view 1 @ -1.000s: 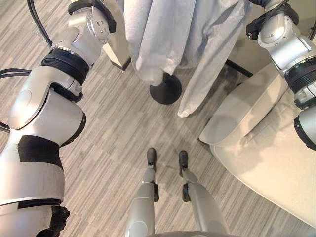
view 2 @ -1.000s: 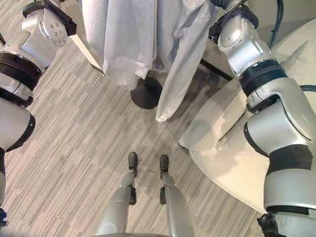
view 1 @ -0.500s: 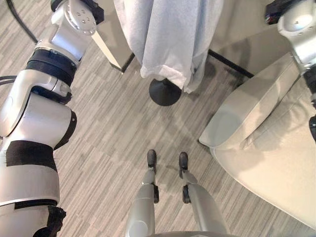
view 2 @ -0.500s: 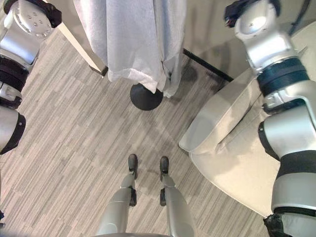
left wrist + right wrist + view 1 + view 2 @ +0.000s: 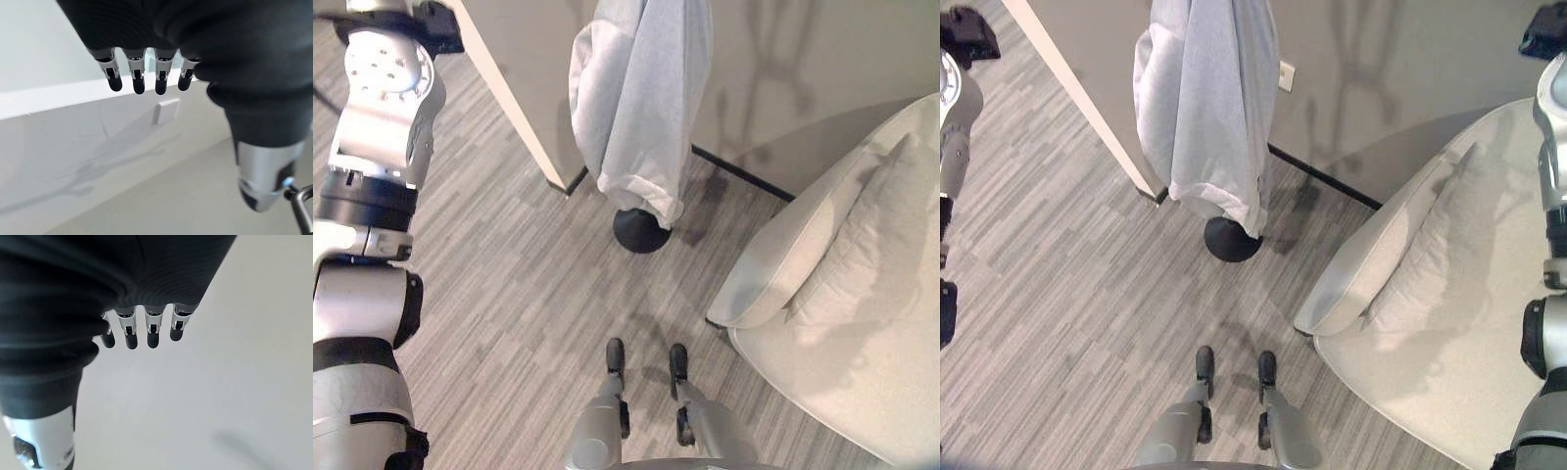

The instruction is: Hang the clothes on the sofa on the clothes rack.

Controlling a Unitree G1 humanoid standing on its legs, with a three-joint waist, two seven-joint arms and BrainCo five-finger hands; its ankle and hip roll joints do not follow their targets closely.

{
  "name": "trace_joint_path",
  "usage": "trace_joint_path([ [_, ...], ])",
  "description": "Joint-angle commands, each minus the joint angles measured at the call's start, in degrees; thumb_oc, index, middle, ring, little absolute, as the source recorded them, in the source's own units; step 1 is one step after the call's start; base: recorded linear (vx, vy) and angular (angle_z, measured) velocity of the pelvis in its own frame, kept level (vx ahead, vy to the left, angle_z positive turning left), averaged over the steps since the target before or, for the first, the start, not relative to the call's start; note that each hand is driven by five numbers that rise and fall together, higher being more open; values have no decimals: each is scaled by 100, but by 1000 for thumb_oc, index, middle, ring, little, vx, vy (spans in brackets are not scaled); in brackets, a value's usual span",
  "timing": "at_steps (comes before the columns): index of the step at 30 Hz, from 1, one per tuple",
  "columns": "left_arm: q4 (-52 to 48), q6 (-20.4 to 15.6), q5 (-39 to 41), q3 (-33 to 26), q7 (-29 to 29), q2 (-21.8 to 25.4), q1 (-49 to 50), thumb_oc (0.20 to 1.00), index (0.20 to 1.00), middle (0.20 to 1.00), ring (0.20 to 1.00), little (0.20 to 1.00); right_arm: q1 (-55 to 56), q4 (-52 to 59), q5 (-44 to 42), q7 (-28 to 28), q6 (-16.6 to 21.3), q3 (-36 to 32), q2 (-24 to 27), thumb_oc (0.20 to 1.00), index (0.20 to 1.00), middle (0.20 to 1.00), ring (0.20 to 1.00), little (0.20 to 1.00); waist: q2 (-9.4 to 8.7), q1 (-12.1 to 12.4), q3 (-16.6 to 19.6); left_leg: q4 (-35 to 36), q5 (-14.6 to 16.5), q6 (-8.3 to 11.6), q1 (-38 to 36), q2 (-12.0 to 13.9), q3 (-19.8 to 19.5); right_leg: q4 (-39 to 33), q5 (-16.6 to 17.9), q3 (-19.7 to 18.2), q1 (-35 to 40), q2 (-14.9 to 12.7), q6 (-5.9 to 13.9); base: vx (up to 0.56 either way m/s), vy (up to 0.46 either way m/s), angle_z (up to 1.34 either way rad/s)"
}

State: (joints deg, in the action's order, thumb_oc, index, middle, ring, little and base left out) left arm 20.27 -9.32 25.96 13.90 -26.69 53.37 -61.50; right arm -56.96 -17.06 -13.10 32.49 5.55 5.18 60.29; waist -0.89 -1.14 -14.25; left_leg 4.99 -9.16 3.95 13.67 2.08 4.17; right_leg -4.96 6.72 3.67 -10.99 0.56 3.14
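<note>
Left eye view: pale grey garment (image 5: 641,108) hangs bunched on the clothes rack, draped down over the pole, its lower hem just above the rack's round black base (image 5: 641,231) on the striped wood-look floor (image 5: 509,294). The rack stands by a wall corner (image 5: 524,98). To the right, well apart from the rack, the cream sofa (image 5: 862,372) with a cushion (image 5: 871,245) leaning against its back — no clothes lying on the visible part of the seat.

Left wrist view: left hand (image 5: 146,44) holds nothing, fingers (image 5: 138,78) hanging straight side by side, thumb (image 5: 261,166) apart from them; a pale wall with a white wall plate (image 5: 166,111) lies past the fingertips.

Right wrist view: right hand (image 5: 122,279) also holds nothing — fingers (image 5: 152,332) straight in a row, thumb (image 5: 44,440) separate, plain pale surface behind.
</note>
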Motion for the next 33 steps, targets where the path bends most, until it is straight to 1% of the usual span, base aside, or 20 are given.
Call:
trace_joint_path([
  [1, -790, -239, -779, -1815, 199, -43, 2962, 1000, 1000, 1000, 1000, 1000, 2691, 1024, 935, -367, 345, -1597, -264, 1000, 1000, 1000, 1000, 1000, -255, 104, 768, 1, 1110, 32, -1196, -217, 446, -4, -468, 82, 703, -200, 724, 123, 59, -19],
  [2, -902, -91, -1147, -2373, 478, -404, 4148, 1000, 1000, 1000, 1000, 1000, 3768, 1464, 1224, -615, 392, -2382, -614, 1000, 1000, 1000, 1000, 1000, -273, 44, 813, 1, 1056, -2, -1236, -221, 486, -4, -404, 58, 728, -239, 708, 187, 69, -26],
  [3, -971, -62, -1157, -2377, 484, -418, 4223, 1000, 1000, 1000, 1000, 1000, 3896, 1561, 1237, -635, 357, -2448, -655, 1000, 1000, 1000, 1000, 1000, -262, 60, 884, 1, 1173, 2, -1275, -210, 470, -4, -502, 53, 767, -227, 729, 82, 30, -22],
  [4, -978, -58, -1158, -2374, 483, -419, 4228, 1000, 1000, 1000, 1000, 1000, 3913, 1574, 1238, -637, 351, -2459, -660, 1000, 1000, 1000, 1000, 1000, -263, 64, 889, 1, 1176, 2, -1277, -209, 470, -4, -505, 53, 768, -226, 730, 62, 29, -15],
  [5, -966, 106, -1395, -2834, 679, -1019, 5246, 1000, 1000, 1000, 1000, 1000, 4829, 1932, 1332, -820, 413, -3150, -1208, 1000, 1000, 1000, 1000, 1000, -264, -35, 826, 1, 1133, -32, -1315, -219, 511, -4, -435, 27, 790, -254, 706, 46, 27, -15],
  [6, -1042, 138, -1408, -2836, 688, -1036, 5328, 1000, 1000, 1000, 1000, 1000, 4952, 2040, 1342, -845, 374, -3206, -1259, 1000, 1000, 1000, 1000, 1000, -255, -19, 888, 1, 1223, -29, -1353, -211, 495, -4, -512, 23, 828, -245, 724, 15, 33, -6],
  [7, -949, 172, -1582, -3004, 813, -1286, 5745, 1000, 1000, 1000, 1000, 1000, 5264, 2067, 1334, -900, 416, -3482, -1569, 1000, 1000, 1000, 1000, 1000, -255, -61, 858, 1, 1180, -51, -1345, -217, 529, -4, -467, 5, 819, -258, 707, 62, 79, -5],
  [8, -415, 364, -1314, -3370, 878, -2542, 6768, 1000, 1000, 1000, 1000, 1000, 6283, 1973, 1294, -1034, 358, -3949, -2530, 1000, 1000, 1000, 1000, 1000, -238, -210, 851, 1, 1261, -112, -1443, -226, 579, -4, -492, -33, 906, -271, 683, 13, 110, -3],
  [9, -85, 417, -1310, -3338, 968, -3173, 7226, 1000, 1000, 1000, 1000, 1000, 6802, 1653, 1251, -1037, 314, -4117, -3003, 1000, 1000, 1000, 1000, 1000, -220, -288, 870, 1, 1307, -157, -1491, -228, 627, -4, -500, -47, 928, -267, 660, 68, 124, -7],
  [11, 310, 478, -1309, -3171, 1121, -3461, 7412, 1000, 1000, 1000, 1000, 1000, 7039, 1335, 1162, -1055, 228, -4154, -3239, 1000, 1000, 1000, 1000, 1000, -204, -331, 906, 1, 1368, -196, -1521, -227, 648, -4, -519, -79, 933, -278, 665, 21, 59, -23],
  [12, 334, 461, -1309, -3161, 1122, -3460, 7412, 1000, 1000, 1000, 1000, 1000, 7047, 1315, 1155, -1048, 241, -4148, -3225, 1000, 1000, 1000, 1000, 1000, -200, -324, 915, 1, 1371, -198, -1524, -227, 654, -4, -520, -85, 935, -278, 666, -33, 45, -23],
  [14, 971, 577, -1272, -2743, 1338, -3628, 7366, 1000, 1000, 1000, 1000, 1000, 7108, 452, 947, -1094, 134, -3806, -3345, 1000, 1000, 1000, 1000, 1000, -204, -371, 896, 1, 1355, -224, -1533, -225, 716, -4, -481, -144, 913, -276, 668, -71, 50, -24],
  [16, 1594, 571, -1468, -2089, 1661, -3526, 7071, 1000, 1000, 1000, 1000, 1000, 6786, -1132, 280, -1264, 216, -3190, -3342, 1000, 1000, 1000, 1000, 1000, -217, -379, 817, 1, 1303, -212, -1509, -225, 765, -3, -415, -184, 860, -284, 694, -120, 51, -20],
  [18, 2371, 567, -1458, -1660, 1973, -3553, 6742, 1000, 1000, 1000, 1000, 1000, 6542, -2158, -301, -1808, 216, -2409, -3576, 1000, 1000, 1000, 1000, 1000, -232, -377, 775, 1, 1253, -187, -1491, -226, 788, 11, -378, -182, 839, -309, 683, -90, 25, -23],
  [19, 2371, 567, -1458, -1660, 1973, -3553, 6742, 1000, 1000, 1000, 1000, 1000, 6542, -2158, -301, -1808, 216, -2409, -3576, 1000, 1000, 1000, 1000, 1000, -232, -377, 775, 1, 1253, -187, -1491, -226, 788, 11, -378, -182, 839, -309, 683, -83, 4, -20],
  [20, 2620, 520, -1762, -1293, 2102, -3516, 6531, 1000, 1000, 1000, 1000, 1000, 6397, -3473, -635, -2364, 67, -1547, -3910, 1000, 1000, 1000, 1000, 1000, -275, -341, 748, 1, 1236, -178, -1494, -230, 793, 10, -369, -164, 841, -330, 665, -60, -10, -2],
  [22, 3208, 490, -1851, -1010, 2230, -3610, 6341, 1000, 1000, 1000, 1000, 1000, 6388, -4046, -799, -2798, -31, -843, -4375, 1000, 1000, 1000, 1000, 1000, -300, -307, 744, 1, 1221, -176, -1508, -246, 775, 14, -362, -150, 862, -345, 650, -48, -10, 19],
  [24, 3285, 484, -1899, -954, 2247, -3624, 6332, 1000, 1000, 1000, 1000, 1000, 6383, -4085, -742, -2845, -50, -703, -4436, 1000, 1000, 1000, 1000, 1000, -303, -301, 742, 1, 1221, -178, -1514, -247, 776, 14, -363, -151, 863, -345, 648, -8, 0, 20],
  [28, 3813, 469, -2106, -745, 2237, -3732, 6205, 1000, 1000, 1000, 1000, 1000, 6169, -4014, -391, -2896, -64, -15, -4668, 1000, 1000, 1000, 1000, 1000, -286, -232, 757, 1, 1212, -185, -1540, -252, 782, -4, -361, -124, 894, -347, 629, -1, 1, 1],
  [33, 3934, 436, -2153, -609, 2186, -3809, 6092, 1000, 1000, 1000, 1000, 1000, 6060, -3830, -338, -2957, -23, 334, -4710, 1000, 1000, 1000, 1000, 1000, -273, -202, 786, 1, 1209, -184, -1561, -262, 766, -4, -379, -104, 922, -356, 618, 0, 0, 0],
])
